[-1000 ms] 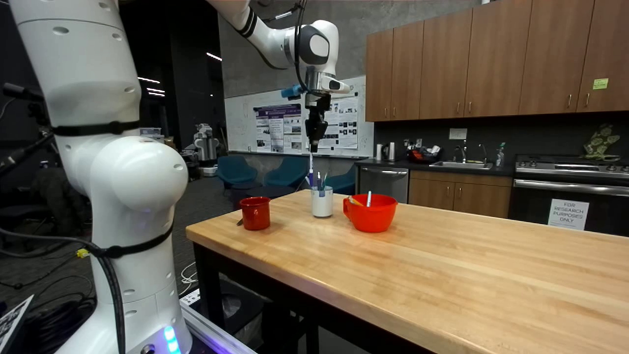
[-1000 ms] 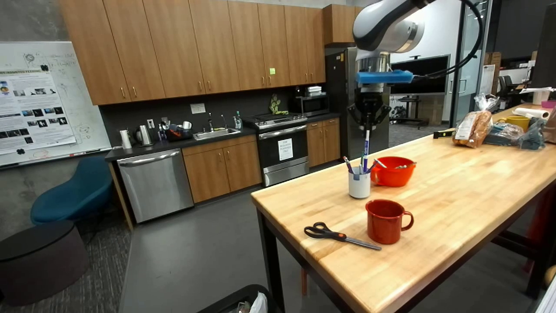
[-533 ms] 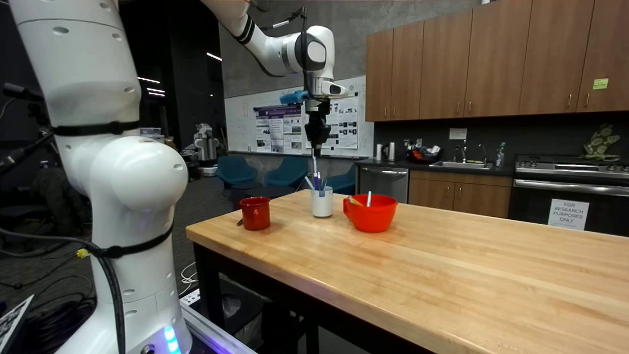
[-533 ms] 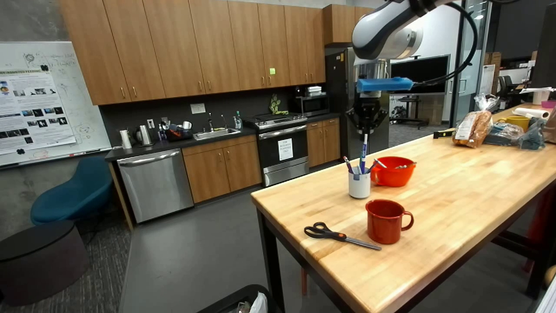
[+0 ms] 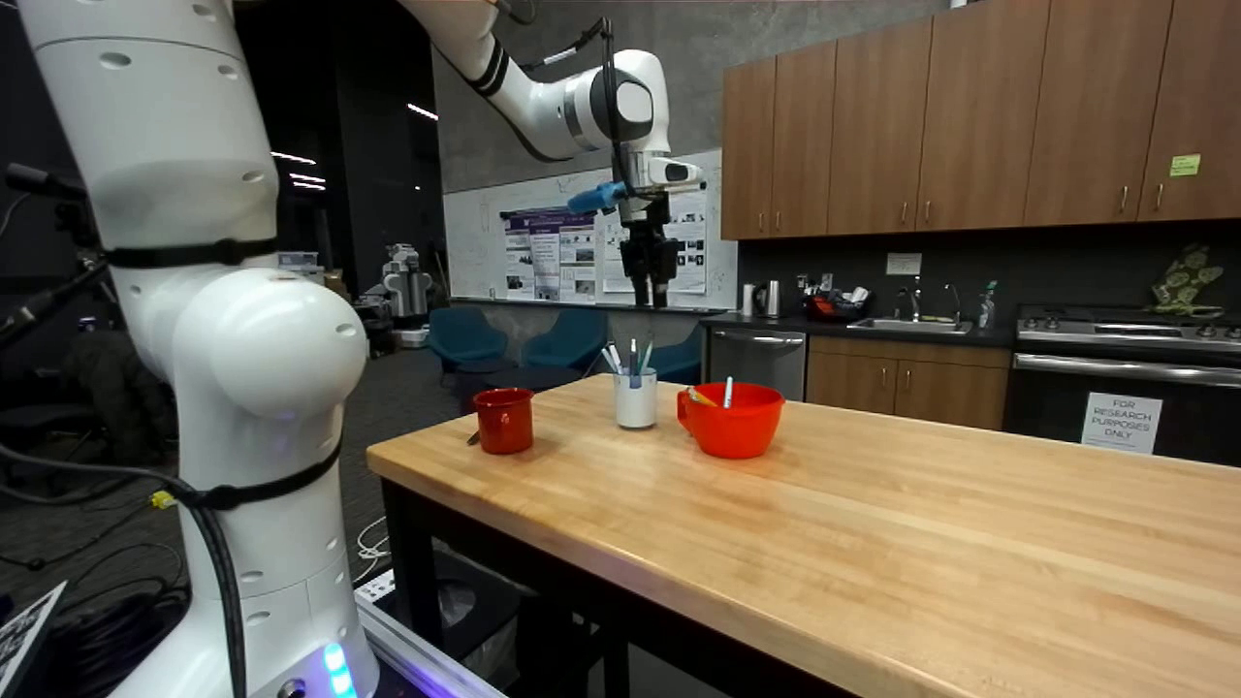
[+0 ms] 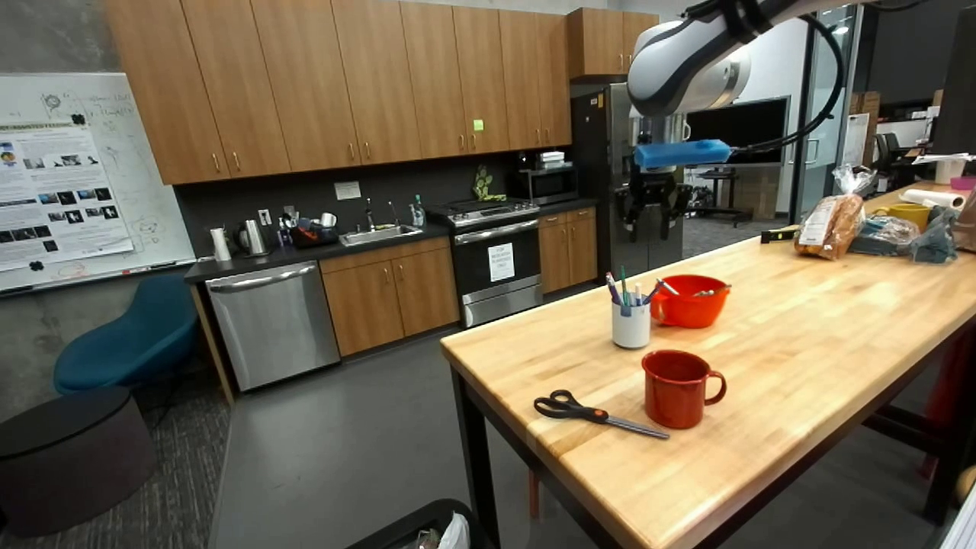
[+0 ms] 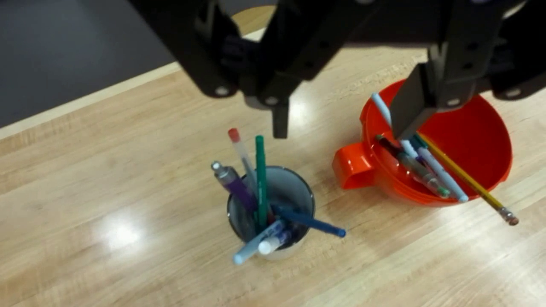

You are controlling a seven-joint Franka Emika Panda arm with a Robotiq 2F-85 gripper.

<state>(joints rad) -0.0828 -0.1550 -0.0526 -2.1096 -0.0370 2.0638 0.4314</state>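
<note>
One moment after a tight clasp, now lets go above the wooden table (image 6: 793, 328), likely finishing a placement. Curves the white arm (image 5: 543, 107) from the left side over to the upper middle of an exterior view and points the gripper (image 5: 651, 297) straight down, with fingers (image 7: 280, 121) spread apart, gripping nothing. Shows the red bowl (image 7: 477, 138) at right in the wrist view; at lower centre, the white cup (image 7: 294, 185). Apparently leaves the white-capped marker (image 7: 269, 245) inside that cup (sunk low, among other pens (image 7: 261, 179)).

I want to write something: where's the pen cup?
In an exterior view, the white pen cup stands between the red mug, left, and the red bowl, right.
</note>
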